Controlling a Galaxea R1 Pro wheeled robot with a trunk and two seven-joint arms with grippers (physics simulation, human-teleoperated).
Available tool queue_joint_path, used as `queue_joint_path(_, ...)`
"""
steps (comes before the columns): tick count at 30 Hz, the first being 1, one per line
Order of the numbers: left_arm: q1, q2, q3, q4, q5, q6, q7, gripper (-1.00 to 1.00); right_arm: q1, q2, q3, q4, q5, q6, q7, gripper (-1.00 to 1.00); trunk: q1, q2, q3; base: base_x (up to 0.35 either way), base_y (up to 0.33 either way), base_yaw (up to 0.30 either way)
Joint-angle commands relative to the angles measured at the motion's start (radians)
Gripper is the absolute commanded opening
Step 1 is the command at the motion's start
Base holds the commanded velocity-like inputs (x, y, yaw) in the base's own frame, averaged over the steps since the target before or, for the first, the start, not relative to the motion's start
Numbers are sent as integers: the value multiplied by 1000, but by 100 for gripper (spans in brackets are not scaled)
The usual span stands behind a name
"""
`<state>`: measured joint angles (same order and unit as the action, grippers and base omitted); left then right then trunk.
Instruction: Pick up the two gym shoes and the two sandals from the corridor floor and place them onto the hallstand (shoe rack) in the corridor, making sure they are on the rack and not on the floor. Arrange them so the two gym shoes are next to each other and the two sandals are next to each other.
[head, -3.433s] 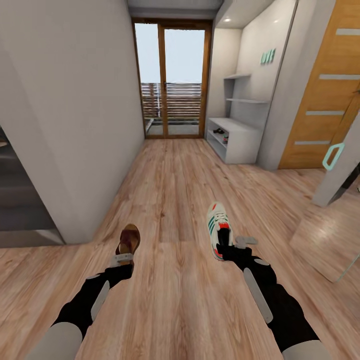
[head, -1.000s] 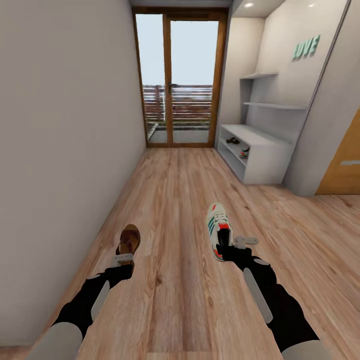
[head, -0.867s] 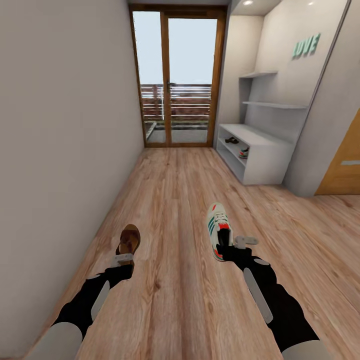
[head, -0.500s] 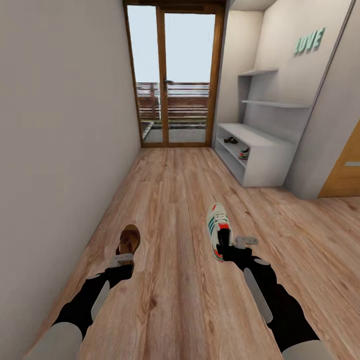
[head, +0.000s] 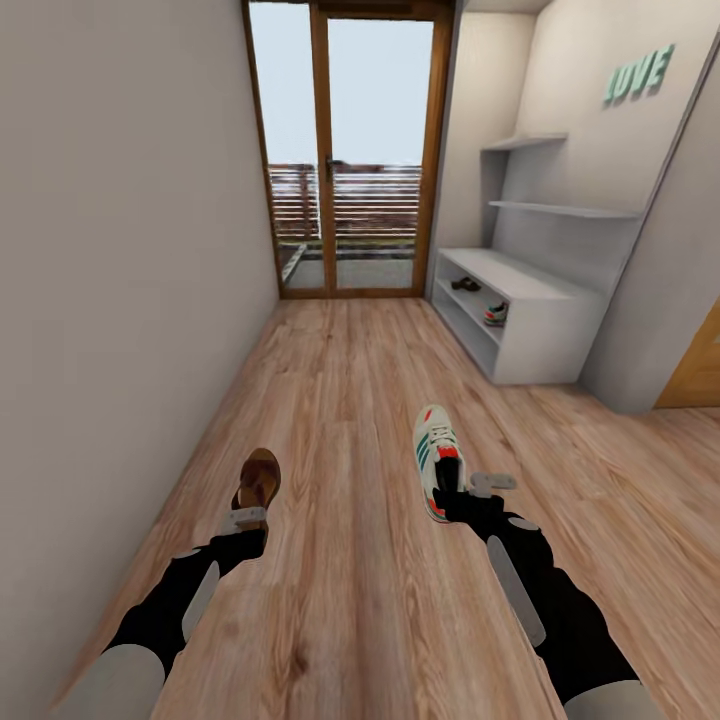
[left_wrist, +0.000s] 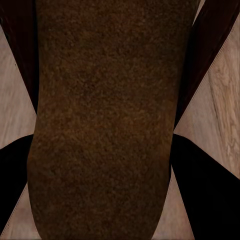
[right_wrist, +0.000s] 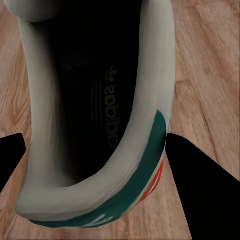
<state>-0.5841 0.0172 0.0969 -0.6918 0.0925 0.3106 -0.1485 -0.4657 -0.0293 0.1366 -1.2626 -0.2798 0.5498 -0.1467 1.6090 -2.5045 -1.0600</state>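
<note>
A brown leather open sandal (head: 259, 482) is gripped at its heel by the left gripper (head: 246, 519), and a white green-striped lace-up sneaker (head: 437, 466) is clamped by the right gripper (head: 462, 492), both carried above the light wood-plank floor (head: 350, 400). The pale grey-white shoe rack (head: 540, 325), already loaded with another sandal (head: 466, 284) and sneaker (head: 496, 314), is seen ahead on the right.

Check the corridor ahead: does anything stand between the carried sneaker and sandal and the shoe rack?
Nothing visible does. The right gripper holds the sneaker, the left gripper the sandal. Only bare wood floor lies between them and the rack ahead on the right.
</note>
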Motion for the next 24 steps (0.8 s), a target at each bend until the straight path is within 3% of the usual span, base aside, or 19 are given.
queue_joint_path(1,0,0,3,-2,10,8,-3,-100,-1,-1,3,-1,-10,3,-10,-100,0,0,-1,345,0,0)
queue_joint_path(24,0,0,3,-2,10,8,-3,-100,-1,-1,3,-1,-10,3,-10,-100,0,0,-1,345,7,8)
